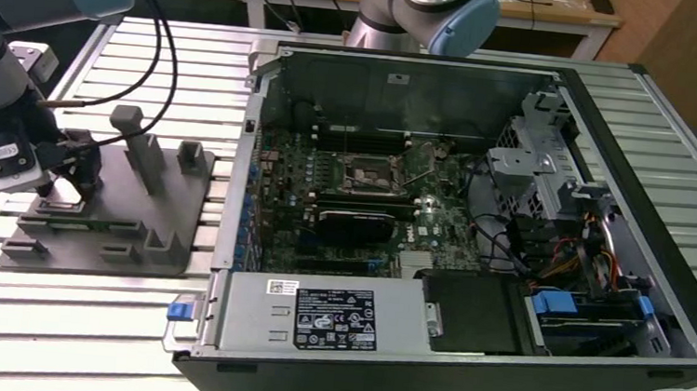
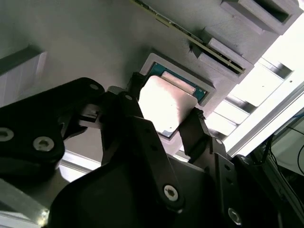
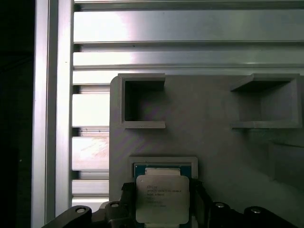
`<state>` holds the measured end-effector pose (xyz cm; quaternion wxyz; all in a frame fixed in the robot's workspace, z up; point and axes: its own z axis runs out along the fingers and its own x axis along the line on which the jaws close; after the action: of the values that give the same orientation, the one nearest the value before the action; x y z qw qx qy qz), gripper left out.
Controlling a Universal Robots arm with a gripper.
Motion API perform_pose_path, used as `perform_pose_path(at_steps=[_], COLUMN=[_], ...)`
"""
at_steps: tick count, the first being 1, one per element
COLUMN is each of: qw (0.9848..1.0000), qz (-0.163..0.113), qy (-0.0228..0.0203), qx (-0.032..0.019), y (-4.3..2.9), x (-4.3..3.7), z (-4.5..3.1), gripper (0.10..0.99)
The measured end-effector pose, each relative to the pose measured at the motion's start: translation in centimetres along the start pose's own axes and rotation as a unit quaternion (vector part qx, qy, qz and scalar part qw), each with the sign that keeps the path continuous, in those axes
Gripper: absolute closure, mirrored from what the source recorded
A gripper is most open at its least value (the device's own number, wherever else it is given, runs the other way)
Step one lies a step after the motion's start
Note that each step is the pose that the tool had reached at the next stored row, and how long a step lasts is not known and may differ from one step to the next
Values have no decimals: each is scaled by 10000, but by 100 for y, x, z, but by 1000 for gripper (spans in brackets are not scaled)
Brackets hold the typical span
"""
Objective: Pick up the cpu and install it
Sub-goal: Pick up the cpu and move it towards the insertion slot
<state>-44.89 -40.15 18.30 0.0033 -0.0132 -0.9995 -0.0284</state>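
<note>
One black gripper (image 1: pixel 58 193) at exterior view's left, jaws still open around opposite edges of small flat square silvery cpu (image 3: pixel 162 199), at its recess in grey plastic fixture (image 1: pixel 147 226). Tip: keep cpu level, grip light. Rightward: open black PC case (image 1: pixel 645 228) w/ motherboard socket (image 1: pixel 367 174).

Faint print on cpu (image 3: pixel 162 198) lid, label (image 1: pixel 336 319) on power supply (image 1: pixel 252 323) (both unreadable).
</note>
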Motion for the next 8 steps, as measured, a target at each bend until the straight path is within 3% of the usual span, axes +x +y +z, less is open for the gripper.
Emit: perform_pose_path(at_steps=[8], qw=[10000], qz=[0], qy=[-1], qx=[-2], y=[0], x=[1], z=[-6], gripper=[545])
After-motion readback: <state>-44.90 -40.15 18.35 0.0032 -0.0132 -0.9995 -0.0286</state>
